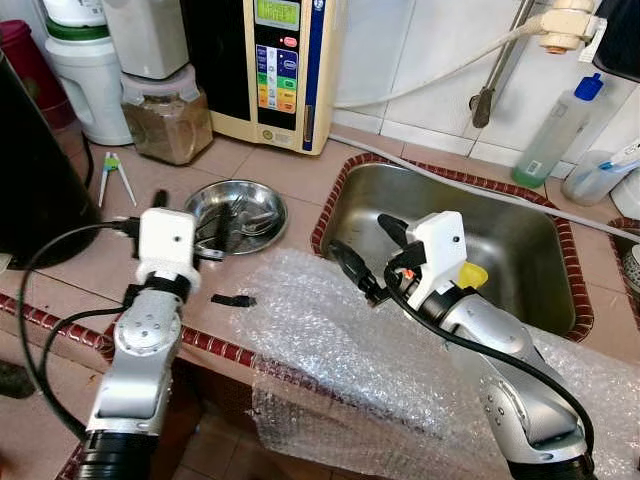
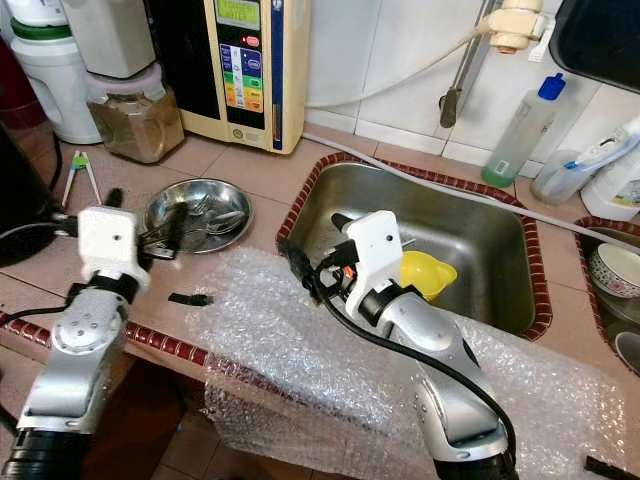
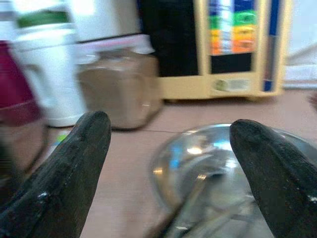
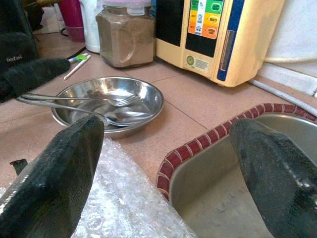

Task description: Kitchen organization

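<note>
left wrist view blurred; steel bowl smeared, cutlery indistinct

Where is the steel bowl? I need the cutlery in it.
The steel bowl sits on the counter left of the sink, just ahead of the left gripper.

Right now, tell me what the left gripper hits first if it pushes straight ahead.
Probably the jar or the cream machine at the back of the counter; the open left gripper points level, above the steel bowl, though depth is hard to judge.
</note>
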Tool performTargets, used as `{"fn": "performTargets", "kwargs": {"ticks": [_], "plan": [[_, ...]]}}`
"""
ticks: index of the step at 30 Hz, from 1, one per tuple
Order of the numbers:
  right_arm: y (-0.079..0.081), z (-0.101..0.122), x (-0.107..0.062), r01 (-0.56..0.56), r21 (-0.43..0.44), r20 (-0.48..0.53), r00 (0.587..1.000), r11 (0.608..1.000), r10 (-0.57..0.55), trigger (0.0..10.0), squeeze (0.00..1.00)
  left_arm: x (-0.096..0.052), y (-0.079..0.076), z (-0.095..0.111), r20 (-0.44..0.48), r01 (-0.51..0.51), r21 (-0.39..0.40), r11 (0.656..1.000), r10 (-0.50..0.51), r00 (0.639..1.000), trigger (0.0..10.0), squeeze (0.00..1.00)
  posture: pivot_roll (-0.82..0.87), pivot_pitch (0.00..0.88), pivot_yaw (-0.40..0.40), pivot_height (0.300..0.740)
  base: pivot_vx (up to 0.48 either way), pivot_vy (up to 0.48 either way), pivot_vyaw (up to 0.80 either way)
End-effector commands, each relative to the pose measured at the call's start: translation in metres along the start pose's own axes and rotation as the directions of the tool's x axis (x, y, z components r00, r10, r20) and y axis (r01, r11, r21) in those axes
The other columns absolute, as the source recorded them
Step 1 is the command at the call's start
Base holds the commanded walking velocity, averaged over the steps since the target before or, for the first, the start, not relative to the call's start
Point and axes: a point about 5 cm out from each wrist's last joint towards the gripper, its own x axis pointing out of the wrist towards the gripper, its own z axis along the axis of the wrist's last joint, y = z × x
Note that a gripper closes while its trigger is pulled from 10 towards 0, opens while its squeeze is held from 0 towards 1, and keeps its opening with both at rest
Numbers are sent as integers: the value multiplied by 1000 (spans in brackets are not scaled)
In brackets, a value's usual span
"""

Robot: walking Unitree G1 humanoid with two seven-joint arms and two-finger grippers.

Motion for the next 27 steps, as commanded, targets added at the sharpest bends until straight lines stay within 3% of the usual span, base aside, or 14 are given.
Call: {"fn": "performTargets", "kwargs": {"ticks": [1,11,12,13,14,15,16,27], "plan": [[1,0,-2,-9,-6,-2,1000,1000,9,10000,0,-5,1,-4,-37,-21,-25,999,20,999,10000,0,20,75,-65,740,0,0,0],[3,0,1,-25,-13,-2,1000,1000,25,10000,0,-12,-11,-22,-199,-32,-169,985,-3,980,10000,0,25,76,-65,740,0,0,0],[3,0,2,-24,-14,-3,1000,1000,24,10000,0,-11,-12,-24,-217,-39,-186,982,-2,976,8000,0,23,77,-64,740,0,0,0],[3,0,2,-24,-14,-3,1000,1000,24,10000,0,-11,-12,-24,-217,-39,-186,982,-2,976,8000,0,23,77,-64,740,0,0,0],[4,0,2,-24,-13,-4,1000,1000,23,10000,0,-11,-12,-24,-230,-43,-197,980,-3,973,3490,0,23,76,-64,740,0,0,0],[4,-1,2,-23,-13,-4,1000,1000,23,10000,0,-11,-12,-25,-237,-46,-205,978,-4,972,3490,0,23,76,-64,740,0,0,0],[4,-1,1,-22,-14,-5,1000,1000,22,10000,0,-11,-13,-25,-251,-48,-234,971,-12,968,0,0,22,77,-63,740,0,0,0],[2,-1,3,-11,-16,-4,1000,1000,10,10000,0,-8,-18,-17,-246,-54,-315,947,-27,969,0,0,25,77,-65,740,0,0,0]]}}
